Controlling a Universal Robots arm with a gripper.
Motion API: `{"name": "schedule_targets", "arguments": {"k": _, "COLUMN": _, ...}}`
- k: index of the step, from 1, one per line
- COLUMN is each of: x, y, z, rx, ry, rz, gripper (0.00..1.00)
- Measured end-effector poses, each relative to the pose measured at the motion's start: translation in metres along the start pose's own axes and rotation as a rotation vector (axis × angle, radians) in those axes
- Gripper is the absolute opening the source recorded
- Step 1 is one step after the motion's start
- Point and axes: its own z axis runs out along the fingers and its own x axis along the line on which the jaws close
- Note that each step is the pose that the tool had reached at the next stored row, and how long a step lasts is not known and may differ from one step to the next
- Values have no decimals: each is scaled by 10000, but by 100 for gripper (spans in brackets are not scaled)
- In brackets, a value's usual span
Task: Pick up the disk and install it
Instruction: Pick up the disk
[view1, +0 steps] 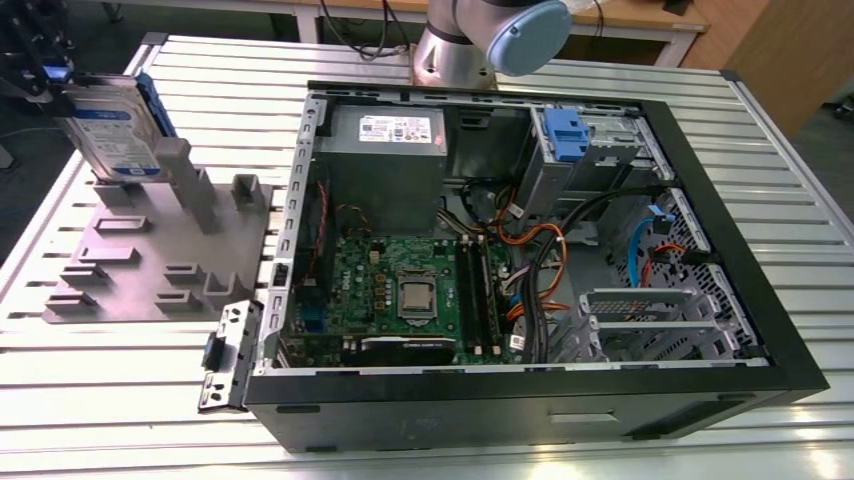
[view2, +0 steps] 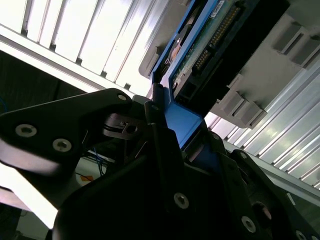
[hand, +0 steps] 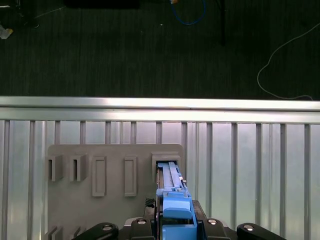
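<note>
Workshop (or lab): slatted aluminium bench (view1: 120, 405), opened computer case (view1: 534, 412).

Little legible text: "DELL" on the motherboard. The disk (view1: 118, 130) has a white-and-blue label on its face, print too small to read. The power supply (view1: 384, 165) inside the computer case (view1: 534, 410) carries a white sticker (view1: 395, 128) with dark print lines, unreadable. Other motherboard markings are too fine to tell.

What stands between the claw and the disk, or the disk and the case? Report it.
Nothing visible between claw and disk; the grey plate's upright post stands between disk and case. The claw grips the disk, upright on the grey plate. Bare table separates plate from the open case.
</note>
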Motion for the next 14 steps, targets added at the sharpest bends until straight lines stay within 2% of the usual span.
{"name": "schedule_targets", "arguments": {"k": 14, "x": -1, "y": 0, "z": -54, "rx": 0, "ry": 0, "rz": 0, "gripper": 36}}
